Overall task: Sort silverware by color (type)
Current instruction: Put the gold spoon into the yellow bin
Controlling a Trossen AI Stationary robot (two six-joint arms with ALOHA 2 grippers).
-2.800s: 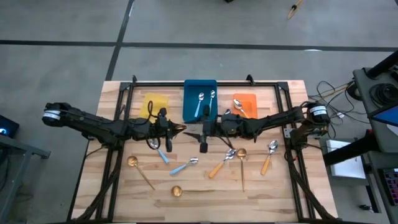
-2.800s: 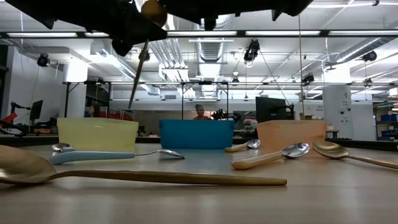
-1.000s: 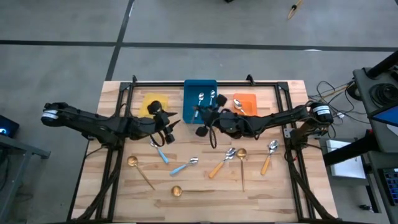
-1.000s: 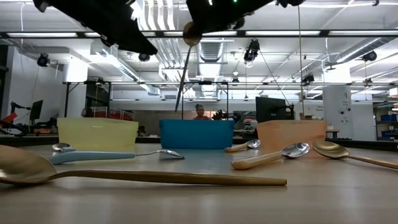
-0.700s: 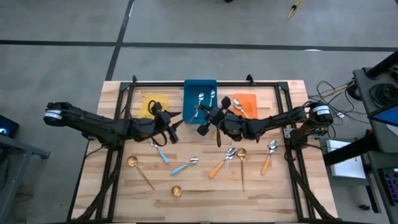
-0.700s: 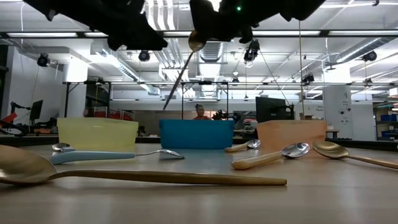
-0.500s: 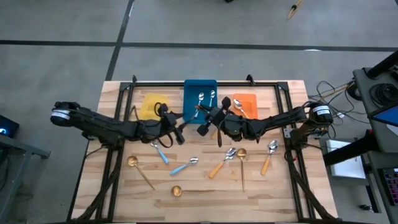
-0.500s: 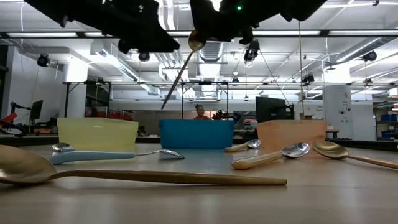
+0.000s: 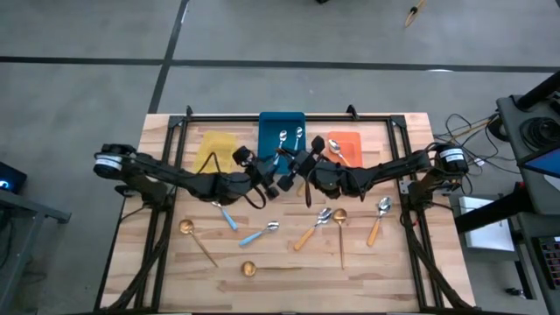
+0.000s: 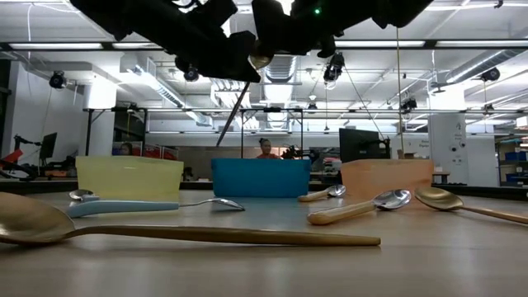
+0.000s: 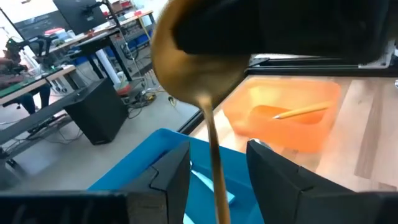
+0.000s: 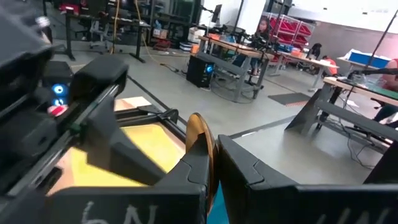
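The left gripper (image 9: 269,179) has swung in from beside the yellow bin (image 9: 216,147) and now hangs with its fingers (image 11: 277,180) parted on either side of the gold spoon (image 11: 198,81). The right gripper (image 9: 297,166) is clamped on that spoon's bowl above the blue bin (image 9: 282,122). This looks like a handover setup, toward the yellow bin. The 2 arms crowd the middle; loose spoons lie nearer the table's (image 9: 394,271) front, with bare wood around them.
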